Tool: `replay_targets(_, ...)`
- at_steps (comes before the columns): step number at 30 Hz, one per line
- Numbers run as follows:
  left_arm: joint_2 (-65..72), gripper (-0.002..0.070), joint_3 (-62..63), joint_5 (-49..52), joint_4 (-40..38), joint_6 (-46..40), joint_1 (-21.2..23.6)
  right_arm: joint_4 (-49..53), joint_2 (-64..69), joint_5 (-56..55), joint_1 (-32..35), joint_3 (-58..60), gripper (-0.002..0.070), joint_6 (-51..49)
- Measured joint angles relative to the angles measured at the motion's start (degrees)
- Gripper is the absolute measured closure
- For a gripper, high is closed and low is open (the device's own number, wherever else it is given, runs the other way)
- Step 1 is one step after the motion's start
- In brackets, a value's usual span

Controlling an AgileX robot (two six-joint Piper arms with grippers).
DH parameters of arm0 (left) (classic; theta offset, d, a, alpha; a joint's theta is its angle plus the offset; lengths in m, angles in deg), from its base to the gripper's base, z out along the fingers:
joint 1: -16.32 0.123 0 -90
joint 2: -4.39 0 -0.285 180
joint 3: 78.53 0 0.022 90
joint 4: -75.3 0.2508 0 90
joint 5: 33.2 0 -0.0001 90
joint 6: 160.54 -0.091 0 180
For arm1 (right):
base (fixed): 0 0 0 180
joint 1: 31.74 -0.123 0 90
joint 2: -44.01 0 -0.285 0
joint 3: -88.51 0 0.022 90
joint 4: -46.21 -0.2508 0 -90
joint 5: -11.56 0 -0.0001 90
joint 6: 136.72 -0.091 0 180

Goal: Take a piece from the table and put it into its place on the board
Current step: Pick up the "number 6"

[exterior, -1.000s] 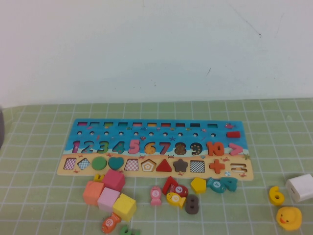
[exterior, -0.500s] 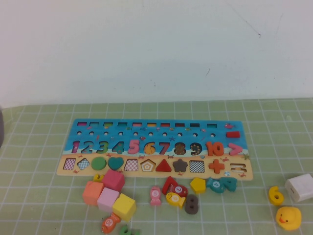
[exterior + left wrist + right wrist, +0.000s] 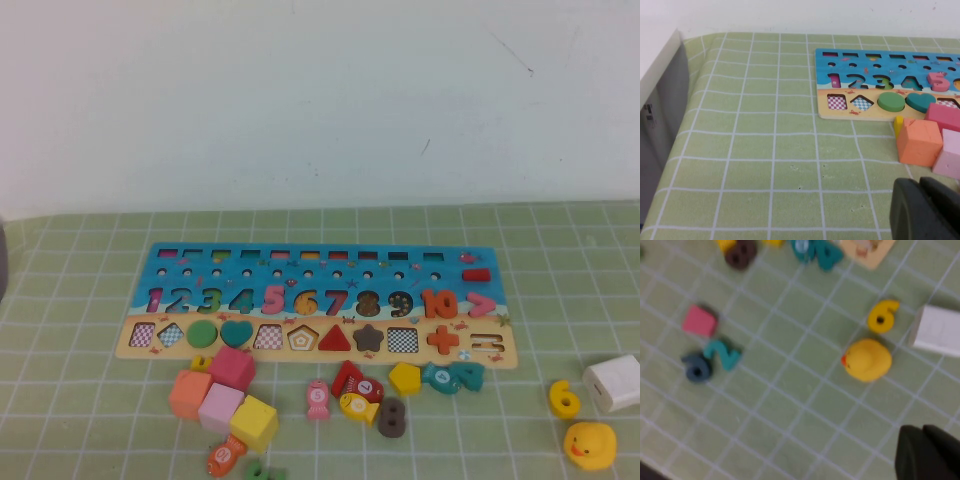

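Left gripper (image 3: 925, 210): over the table (image 3: 80, 400) left of the board (image 3: 320, 305), fingers together. Piece (image 3: 564, 398): yellow 6, on table right of board, beside duck (image 3: 590, 444). Right gripper (image 3: 930, 452): hovering near piece, fingers together.

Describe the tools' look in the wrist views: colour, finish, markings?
Left tool: dark charcoal, matte, rounded blocky fingers, no markings or cables visible. Right tool: same black, matte look, only a corner visible. Neither arm shows in the high view.
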Motion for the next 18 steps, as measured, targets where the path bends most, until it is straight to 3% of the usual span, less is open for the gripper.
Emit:
replay_targets(4,0.0,0.0676,0.0,0.0,0.0,0.0,0.0,11.89,9.13,3.28,-9.81,-5.56,0.0678,-8.43)
replay_targets(9,0.0,0.0676,0.0,0.0,0.0,0.0,0.0,18.52,17.1,2.74,-17.75,-8.83,0.0678,-17.63)
replay_targets(18,0.0,0.0676,0.0,0.0,0.0,0.0,0.0,13.54,26.97,-6.59,-19.05,-7.66,0.065,-27.98)
